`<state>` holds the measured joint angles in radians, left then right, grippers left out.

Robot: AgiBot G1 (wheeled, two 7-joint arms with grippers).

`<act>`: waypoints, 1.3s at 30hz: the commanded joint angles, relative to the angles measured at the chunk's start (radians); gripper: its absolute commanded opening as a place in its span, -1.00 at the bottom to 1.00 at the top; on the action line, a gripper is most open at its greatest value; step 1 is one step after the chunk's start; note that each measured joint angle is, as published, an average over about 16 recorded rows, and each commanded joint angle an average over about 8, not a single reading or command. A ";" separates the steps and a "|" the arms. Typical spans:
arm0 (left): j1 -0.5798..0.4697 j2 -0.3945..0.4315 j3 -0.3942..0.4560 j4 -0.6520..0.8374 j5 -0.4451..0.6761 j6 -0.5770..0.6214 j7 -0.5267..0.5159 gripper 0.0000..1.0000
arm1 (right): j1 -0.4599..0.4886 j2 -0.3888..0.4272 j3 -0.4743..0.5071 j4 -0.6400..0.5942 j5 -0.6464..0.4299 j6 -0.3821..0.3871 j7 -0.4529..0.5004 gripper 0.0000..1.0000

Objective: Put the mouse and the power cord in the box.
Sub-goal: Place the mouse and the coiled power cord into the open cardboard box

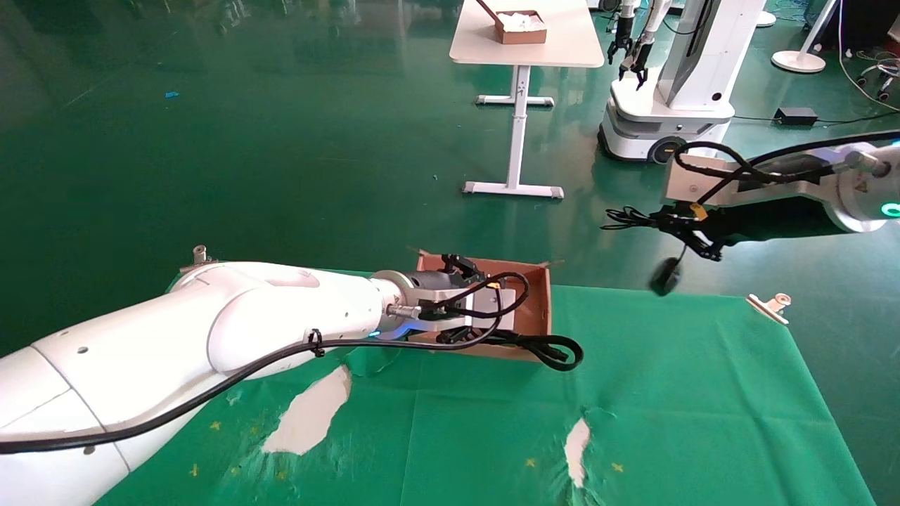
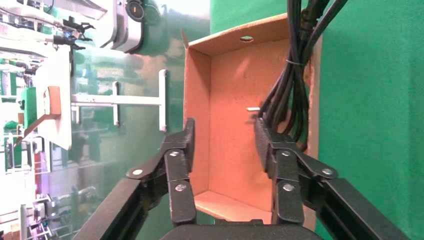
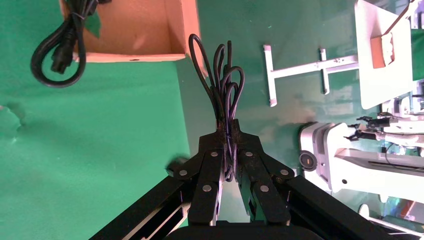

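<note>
Now, left gripper [image 2: 225, 145]: partly open inside the box [image 1: 538, 299].
Right gripper [image 3: 229, 137]: clamped on the thin cable; mouse [image 1: 664, 276] dangles at the box's three o'clock.
Power cord [image 1: 555, 349]: draped over the box's near wall.

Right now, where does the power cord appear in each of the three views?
Head view: the power cord hangs over the box's near wall onto the green cloth.
Left wrist view: power cord lies along one box wall.
Right wrist view: its loop lies outside the box.
Shared landmark: the box.
</note>
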<state>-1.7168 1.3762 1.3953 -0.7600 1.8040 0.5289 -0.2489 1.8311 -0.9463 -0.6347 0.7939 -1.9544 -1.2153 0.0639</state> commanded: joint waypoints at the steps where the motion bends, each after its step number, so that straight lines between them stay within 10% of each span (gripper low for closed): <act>1: -0.004 0.000 0.018 -0.002 -0.013 -0.006 -0.001 1.00 | -0.003 0.005 0.001 0.008 0.002 -0.005 0.004 -1.00; 15: -0.083 -0.061 0.039 0.230 -0.043 -0.070 -0.073 1.00 | 0.015 -0.142 0.013 0.016 0.111 0.007 -0.168 -1.00; 25: -0.094 -0.214 0.039 0.080 -0.048 -0.006 -0.109 1.00 | 0.002 -0.393 -0.009 -0.299 0.147 0.185 -0.359 -1.00; 33: -0.095 -0.238 0.056 0.019 0.009 -0.008 -0.189 1.00 | -0.063 -0.426 -0.137 -0.366 0.187 0.270 -0.369 -0.99; 39: -0.097 -0.250 0.063 -0.003 0.032 -0.006 -0.223 1.00 | -0.091 -0.435 -0.222 -0.390 0.179 0.319 -0.310 0.44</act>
<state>-1.8132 1.1289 1.4566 -0.7584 1.8319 0.5224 -0.4644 1.7459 -1.3790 -0.8385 0.4096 -1.7743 -0.9056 -0.2612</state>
